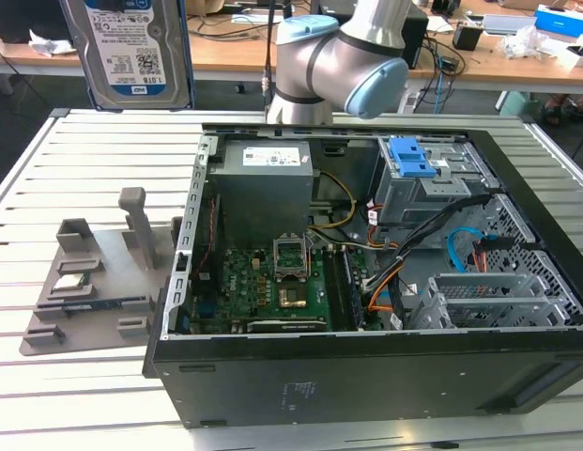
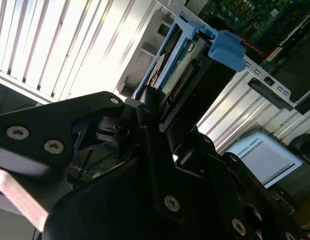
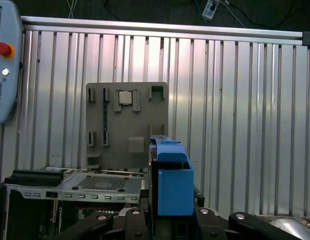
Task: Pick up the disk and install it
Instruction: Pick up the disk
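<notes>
The disk [image 1: 127,52], a silver hard drive with a white-and-blue label in a blue plastic frame, hangs upright high above the table at the exterior view's far left. In the second wrist view my gripper [image 2: 151,107] is shut on the disk [image 2: 177,65], its black fingers [image 2: 145,100] pressing on the near end. In the first wrist view the disk [image 3: 172,185] stands edge-on, rising out of the gripper [image 3: 169,222], above the table and the edge of the case. The arm's elbow [image 1: 338,56] is behind the case.
An open computer case [image 1: 366,376] lies on the slatted table [image 1: 103,413]; inside are a motherboard [image 1: 272,282] and a grey drive cage with a blue latch [image 1: 418,164]. A grey fixture plate [image 1: 94,282] holding a processor chip [image 1: 70,279] sits beside the case. A teach pendant [image 3: 5,60] is nearby.
</notes>
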You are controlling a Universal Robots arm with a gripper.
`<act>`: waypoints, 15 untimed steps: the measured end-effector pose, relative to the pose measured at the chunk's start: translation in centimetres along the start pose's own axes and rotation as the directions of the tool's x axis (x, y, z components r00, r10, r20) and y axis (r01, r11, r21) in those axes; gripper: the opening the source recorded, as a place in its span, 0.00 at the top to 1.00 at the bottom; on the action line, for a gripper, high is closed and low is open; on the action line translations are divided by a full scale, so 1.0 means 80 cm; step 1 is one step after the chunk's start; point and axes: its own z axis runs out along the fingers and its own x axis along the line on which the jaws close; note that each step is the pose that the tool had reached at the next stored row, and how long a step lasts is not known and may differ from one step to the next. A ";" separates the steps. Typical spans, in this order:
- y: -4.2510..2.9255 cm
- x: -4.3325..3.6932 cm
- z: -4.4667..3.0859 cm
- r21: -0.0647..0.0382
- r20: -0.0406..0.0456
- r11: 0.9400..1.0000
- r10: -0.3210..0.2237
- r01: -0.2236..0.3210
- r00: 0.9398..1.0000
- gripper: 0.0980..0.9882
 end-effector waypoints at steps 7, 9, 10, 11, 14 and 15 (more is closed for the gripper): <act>-0.0196 0.001 -0.0009 0.000 0.000 1.000 0.000 0.000 1.000 0.70; -0.0289 0.001 -0.0013 0.000 0.000 1.000 0.000 0.000 1.000 0.70; -0.0310 0.001 -0.0015 0.000 0.000 1.000 0.000 0.000 1.000 0.70; -0.0341 0.001 -0.0016 0.000 0.000 1.000 0.000 0.000 1.000 0.70; -0.0435 0.002 -0.0020 0.000 0.000 1.000 0.000 0.000 1.000 0.70; -0.0479 0.002 -0.0022 0.000 0.000 1.000 0.000 0.000 1.000 0.70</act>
